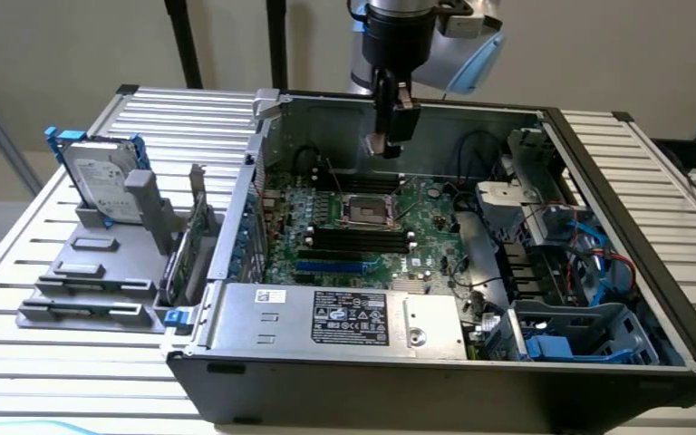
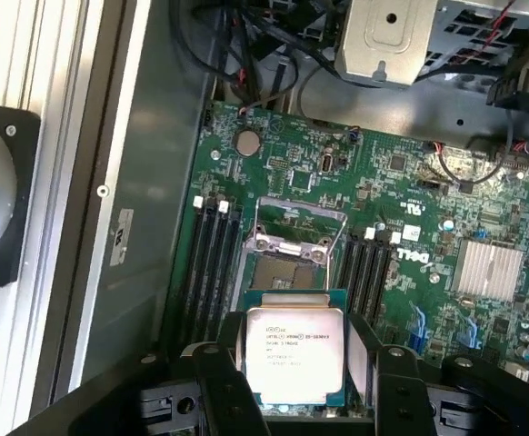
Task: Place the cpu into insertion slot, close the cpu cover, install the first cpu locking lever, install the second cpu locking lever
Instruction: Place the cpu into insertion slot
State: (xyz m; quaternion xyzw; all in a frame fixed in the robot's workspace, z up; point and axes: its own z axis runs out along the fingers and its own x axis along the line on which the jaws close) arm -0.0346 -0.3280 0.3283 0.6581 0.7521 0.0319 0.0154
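Exterior view high, angled down into open case (image 1: 445,390), wrist view close overhead — motherboard (image 2: 383,173) in both

The chip (image 2: 294,354) hides part of the socket (image 2: 287,271) behind it in the wrist view, and the print on it is only partly readable. The picture's edge cuts off the fingers (image 2: 221,386) of the gripper (image 2: 298,331) there. In the exterior view the arm (image 1: 397,32) is cut by the top edge.

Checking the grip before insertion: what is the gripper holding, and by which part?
The gripper holds the cpu by two opposite side edges, between its fingers.
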